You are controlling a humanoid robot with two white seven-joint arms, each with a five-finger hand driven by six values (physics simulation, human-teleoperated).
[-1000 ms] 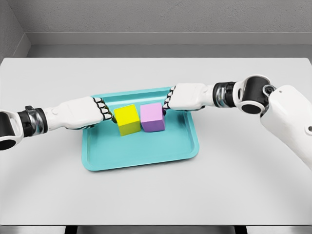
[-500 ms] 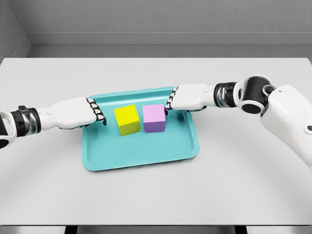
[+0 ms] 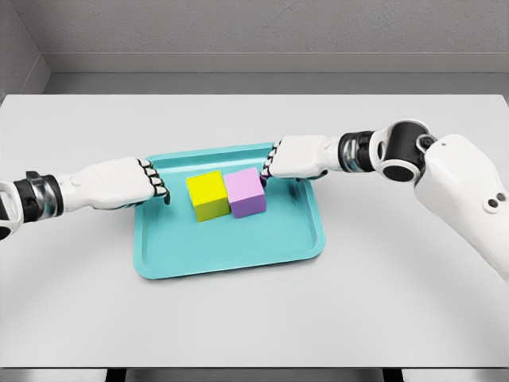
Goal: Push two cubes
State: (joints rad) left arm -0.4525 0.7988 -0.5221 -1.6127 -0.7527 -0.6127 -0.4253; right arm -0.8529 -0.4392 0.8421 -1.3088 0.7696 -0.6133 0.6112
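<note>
At centre frame, two cubes, one yellow cube (image 3: pixel 207 195) and one purple cube (image 3: pixel 246 192), are sitting touching in one teal tray (image 3: pixel 231 247) on the surface (image 3: pixel 398 302); left hand (image 3: pixel 127 181) is hovering apart, fingers clenched, grasping nothing; right hand (image 3: pixel 294 157) fingers, also clenched, are pressing the purple one.

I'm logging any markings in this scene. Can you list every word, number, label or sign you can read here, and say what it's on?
None: no text shows anywhere.
The yellow cube, purple cube and teal tray have plain faces.
The table, left hand and right hand carry no markings either.
</note>
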